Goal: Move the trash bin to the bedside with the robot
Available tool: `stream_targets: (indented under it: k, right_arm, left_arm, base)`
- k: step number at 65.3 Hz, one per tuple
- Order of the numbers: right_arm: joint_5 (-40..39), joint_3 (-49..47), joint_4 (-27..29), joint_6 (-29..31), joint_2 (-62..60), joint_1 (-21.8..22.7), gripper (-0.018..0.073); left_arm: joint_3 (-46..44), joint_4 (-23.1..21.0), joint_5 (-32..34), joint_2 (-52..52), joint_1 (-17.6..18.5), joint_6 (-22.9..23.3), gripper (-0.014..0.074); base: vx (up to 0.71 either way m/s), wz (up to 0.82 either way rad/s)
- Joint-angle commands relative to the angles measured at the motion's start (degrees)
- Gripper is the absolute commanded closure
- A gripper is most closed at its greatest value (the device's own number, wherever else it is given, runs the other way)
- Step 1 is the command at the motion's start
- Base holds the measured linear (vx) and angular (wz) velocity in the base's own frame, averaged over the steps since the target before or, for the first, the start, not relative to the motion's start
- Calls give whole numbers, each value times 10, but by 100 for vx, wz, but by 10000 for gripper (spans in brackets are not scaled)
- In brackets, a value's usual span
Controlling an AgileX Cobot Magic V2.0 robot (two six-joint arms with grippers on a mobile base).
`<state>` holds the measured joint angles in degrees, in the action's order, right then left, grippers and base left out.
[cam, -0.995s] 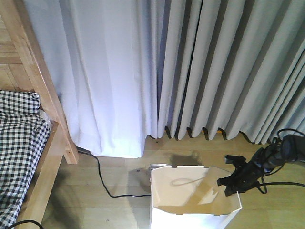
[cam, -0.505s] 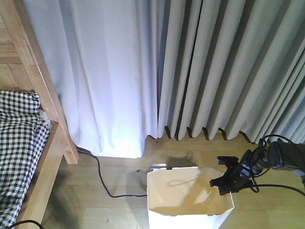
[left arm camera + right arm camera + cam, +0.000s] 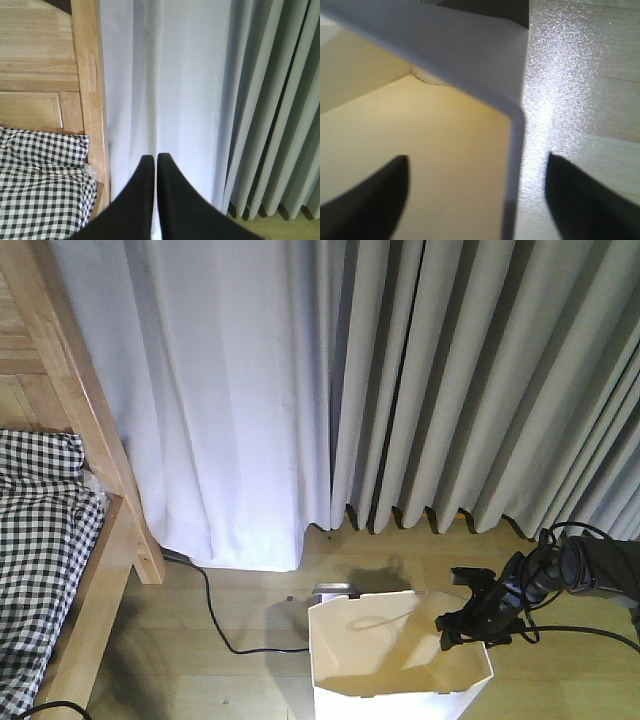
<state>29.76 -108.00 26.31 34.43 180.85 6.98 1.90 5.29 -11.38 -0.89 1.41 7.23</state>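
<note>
Grey curtains [image 3: 400, 380], wood floor [image 3: 240, 680]. Front view: trash bin [image 3: 395, 660] bottom centre, shifted slightly left versus a second ago; bedside [image 3: 90, 540] well apart at left, task early. Right gripper [image 3: 470, 625] at bin's right rim.
Left wrist: left gripper [image 3: 155, 165] clenched, empty.
Right wrist: jaws spread, straddling bin wall [image 3: 515, 150]. No writing readable.
</note>
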Motion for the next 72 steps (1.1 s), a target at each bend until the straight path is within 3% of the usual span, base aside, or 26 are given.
stream_targets:
  k: [1, 20, 28, 46, 60, 72]
  right_arm:
    - [4, -8, -29, 1, -41, 0, -99]
    - [22, -8, -40, 1, -53, 0, -64]
    - [-19, 24, -20, -18, -84, 8, -10]
    - [-282, 339, 31, 34, -265, 6, 86]
    - [-289, 514, 20, 57, -484, 6, 132]
    - [-270, 610, 22, 59, -707, 6, 162]
  left_arm:
    - [15, 0, 46, -8, 0, 1, 602]
    - [15, 0, 46, -8, 0, 1, 602]
    - [15, 0, 46, -8, 0, 1, 602]
    - [15, 0, 46, -8, 0, 1, 602]
    - [15, 0, 46, -8, 0, 1, 602]
    - [15, 0, 46, -8, 0, 1, 602]
  base:
    - [0, 0]
    - [0, 0]
    - [0, 0]
    - [0, 0]
    - [0, 0]
    - [0, 0]
